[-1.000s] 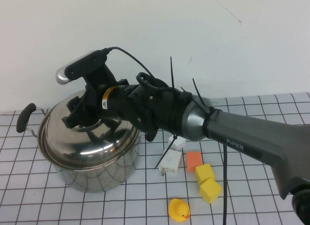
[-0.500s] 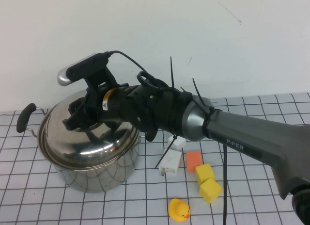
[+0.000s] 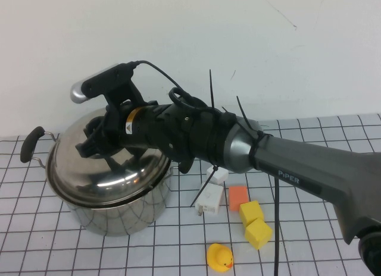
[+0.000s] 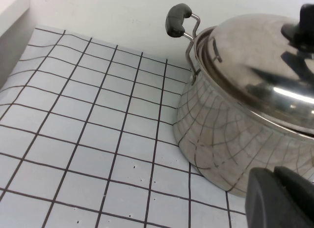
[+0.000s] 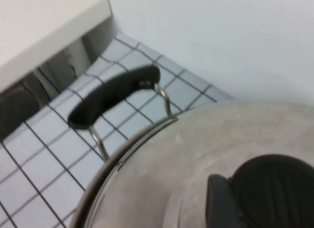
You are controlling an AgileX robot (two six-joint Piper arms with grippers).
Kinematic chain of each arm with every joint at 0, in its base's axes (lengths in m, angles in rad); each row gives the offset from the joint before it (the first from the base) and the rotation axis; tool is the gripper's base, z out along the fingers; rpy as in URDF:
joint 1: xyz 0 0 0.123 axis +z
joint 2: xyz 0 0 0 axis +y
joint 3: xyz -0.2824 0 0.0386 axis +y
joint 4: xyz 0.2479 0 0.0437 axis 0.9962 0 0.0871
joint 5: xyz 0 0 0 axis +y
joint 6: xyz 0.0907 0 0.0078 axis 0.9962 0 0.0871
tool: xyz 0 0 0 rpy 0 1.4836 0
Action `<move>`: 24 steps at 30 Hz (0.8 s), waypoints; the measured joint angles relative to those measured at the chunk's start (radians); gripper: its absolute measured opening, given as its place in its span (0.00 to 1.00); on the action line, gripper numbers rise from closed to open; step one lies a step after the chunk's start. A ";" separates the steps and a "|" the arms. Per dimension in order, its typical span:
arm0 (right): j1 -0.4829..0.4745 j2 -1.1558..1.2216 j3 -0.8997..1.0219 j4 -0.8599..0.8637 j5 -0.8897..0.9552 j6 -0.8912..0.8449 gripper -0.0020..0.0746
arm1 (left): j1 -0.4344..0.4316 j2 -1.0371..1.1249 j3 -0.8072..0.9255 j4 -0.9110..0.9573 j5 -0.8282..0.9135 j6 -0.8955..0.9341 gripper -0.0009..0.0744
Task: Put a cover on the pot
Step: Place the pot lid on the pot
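The steel pot (image 3: pixel 119 213) stands on the checked mat at the left, with one black side handle (image 3: pixel 31 144) showing. The domed steel lid (image 3: pixel 113 175) lies tilted on its rim. My right gripper (image 3: pixel 98 145) reaches across from the right and is partly open around the lid's black knob (image 5: pixel 274 188); one finger (image 5: pixel 221 198) presses against it. The left wrist view shows the pot (image 4: pixel 221 139), the lid (image 4: pixel 260 66) and my left gripper (image 4: pixel 279 198), shut and empty, beside the pot. The left arm does not show in the high view.
To the right of the pot lie a white block (image 3: pixel 209 198), an orange block (image 3: pixel 238 197), two yellow cubes (image 3: pixel 251 212) and a yellow duck (image 3: pixel 219 256). A white wall stands close behind the pot. A cable hangs from my right arm.
My right gripper has closed a little more with the lid's knob in it, and the lid's tilt has changed a little. The pot has not moved.
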 joint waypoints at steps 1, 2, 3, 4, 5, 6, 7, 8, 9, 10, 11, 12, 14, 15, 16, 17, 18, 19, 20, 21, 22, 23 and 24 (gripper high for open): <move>0.000 0.000 0.000 0.003 -0.011 0.005 0.49 | 0.000 0.000 0.000 0.000 0.000 0.000 0.01; 0.000 0.000 0.000 0.004 -0.015 0.007 0.49 | 0.000 0.000 0.000 0.000 0.000 0.000 0.01; 0.000 0.000 0.000 0.005 -0.021 0.009 0.49 | 0.000 0.000 0.000 0.000 0.000 0.000 0.01; 0.000 0.000 0.000 0.008 -0.022 0.011 0.49 | 0.000 0.000 0.000 0.000 0.000 0.000 0.01; 0.000 0.000 0.000 0.014 -0.022 0.012 0.49 | 0.000 0.000 0.000 0.000 0.000 0.000 0.01; 0.000 0.000 0.000 0.014 -0.022 0.014 0.49 | 0.000 0.000 0.000 0.000 0.000 0.000 0.01; 0.000 0.000 0.000 0.014 -0.022 0.014 0.49 | 0.000 0.000 0.000 0.000 0.000 0.000 0.01; 0.000 0.000 0.000 0.020 -0.022 0.014 0.49 | 0.000 0.000 0.000 0.000 0.000 0.000 0.01; 0.000 0.000 0.000 0.021 -0.022 0.016 0.49 | 0.000 0.000 0.000 0.000 0.000 0.000 0.01; 0.000 0.000 0.000 0.021 -0.022 0.016 0.49 | 0.000 0.000 0.000 0.000 0.000 0.000 0.01; 0.000 0.000 0.000 0.021 -0.022 0.016 0.49 | 0.000 0.000 0.000 0.000 0.000 0.000 0.01; 0.000 0.000 0.000 0.021 -0.022 0.016 0.49 | 0.000 0.000 0.000 0.000 0.000 0.000 0.01; 0.000 0.000 0.000 0.021 -0.022 0.016 0.49 | 0.000 0.000 0.000 0.000 0.000 0.000 0.01; 0.000 0.000 0.000 0.021 -0.022 0.016 0.49 | 0.000 0.000 0.000 0.000 0.000 0.000 0.01; 0.000 0.000 0.000 0.021 -0.022 0.016 0.49 | 0.000 0.000 0.000 0.000 0.000 0.000 0.01; 0.000 0.000 0.000 0.021 -0.022 0.016 0.49 | 0.000 0.000 0.000 0.000 0.000 0.000 0.01; 0.000 0.000 0.000 0.021 -0.022 0.016 0.49 | 0.000 0.000 0.000 0.000 0.000 0.000 0.01; 0.000 0.000 0.000 0.022 -0.022 0.016 0.49 | 0.000 0.000 0.000 0.000 0.000 0.000 0.01; 0.000 0.000 0.000 0.022 -0.022 0.016 0.49 | 0.000 0.000 0.000 0.000 0.000 0.000 0.01; 0.000 0.000 0.000 0.024 -0.020 0.016 0.49 | 0.000 0.000 0.000 0.000 0.000 0.000 0.01; 0.000 0.000 0.000 0.024 -0.017 0.017 0.49 | 0.000 0.000 0.000 0.000 0.000 0.000 0.01; 0.000 0.000 0.000 0.025 -0.015 0.017 0.49 | 0.000 0.000 0.000 0.000 0.000 0.000 0.01; 0.000 0.000 0.000 0.025 -0.015 0.017 0.49 | 0.000 0.000 0.000 0.000 0.000 0.000 0.01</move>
